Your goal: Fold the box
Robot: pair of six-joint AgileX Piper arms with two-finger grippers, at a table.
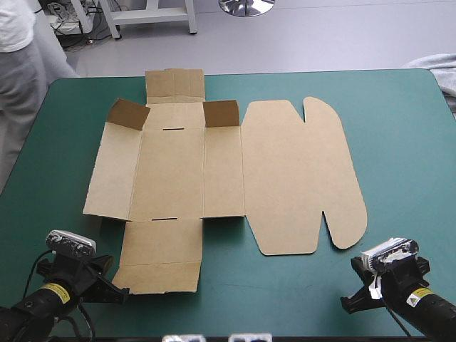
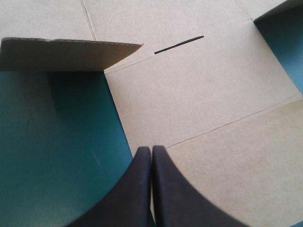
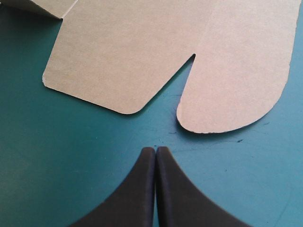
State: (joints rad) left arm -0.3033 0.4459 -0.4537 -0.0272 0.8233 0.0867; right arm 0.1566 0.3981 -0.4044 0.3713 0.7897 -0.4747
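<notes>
One flat, creased, round-lobed brown box [image 1: 278,178], left claw [image 2: 151,148] together, right claw [image 3: 155,148] together

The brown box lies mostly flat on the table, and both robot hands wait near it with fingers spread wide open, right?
Not open: the wrist views show the left hand and the right hand both shut tight. The box does lie mostly flat on the table, both hands near it.
</notes>
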